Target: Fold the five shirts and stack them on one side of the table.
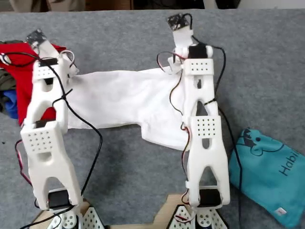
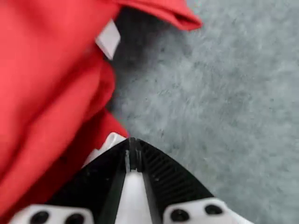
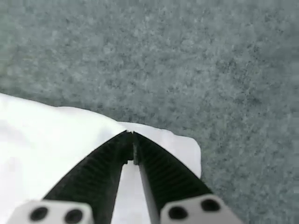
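A white shirt (image 1: 119,100) lies spread between the two arms on the grey table (image 1: 119,43). My right gripper (image 3: 131,140) is shut on the shirt's far right corner (image 3: 177,144), seen in the high view at the right gripper (image 1: 172,64). My left gripper (image 2: 131,150) is shut as well, with a bit of white shirt (image 2: 110,141) showing beside its tips. It holds the shirt's far left corner at the left gripper (image 1: 71,70). A crumpled red shirt (image 2: 46,70) lies right beside and under the left gripper, at the table's far left (image 1: 19,52).
Dark green and blue clothes (image 1: 7,102) poke out from under the red shirt at the left edge. A teal printed garment (image 1: 267,171) lies at the front right. Bare grey table stretches behind and to the right of the arms. Cables hang along both arms.
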Available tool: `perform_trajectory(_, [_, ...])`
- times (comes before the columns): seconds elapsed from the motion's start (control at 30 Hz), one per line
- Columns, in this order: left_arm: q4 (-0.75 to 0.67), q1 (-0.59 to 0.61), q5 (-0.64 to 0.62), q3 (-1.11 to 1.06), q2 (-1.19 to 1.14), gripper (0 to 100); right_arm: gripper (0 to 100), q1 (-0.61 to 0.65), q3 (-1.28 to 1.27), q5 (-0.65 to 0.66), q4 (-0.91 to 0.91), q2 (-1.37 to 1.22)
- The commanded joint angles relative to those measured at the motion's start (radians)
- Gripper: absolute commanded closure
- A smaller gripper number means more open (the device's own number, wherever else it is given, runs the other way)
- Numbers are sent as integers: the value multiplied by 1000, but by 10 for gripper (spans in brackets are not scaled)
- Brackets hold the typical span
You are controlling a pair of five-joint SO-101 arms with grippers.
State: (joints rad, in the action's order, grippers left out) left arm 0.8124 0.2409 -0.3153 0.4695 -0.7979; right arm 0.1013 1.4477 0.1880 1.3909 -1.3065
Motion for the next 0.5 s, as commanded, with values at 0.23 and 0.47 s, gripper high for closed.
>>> perform_trajectory(0.23, [250, 107, -11, 456, -208, 981, 994, -88, -1, -2, -35, -25])
perform_trajectory(0.47, [431, 72, -11, 744, -274, 981, 994, -35, 97, 0, 51, 22])
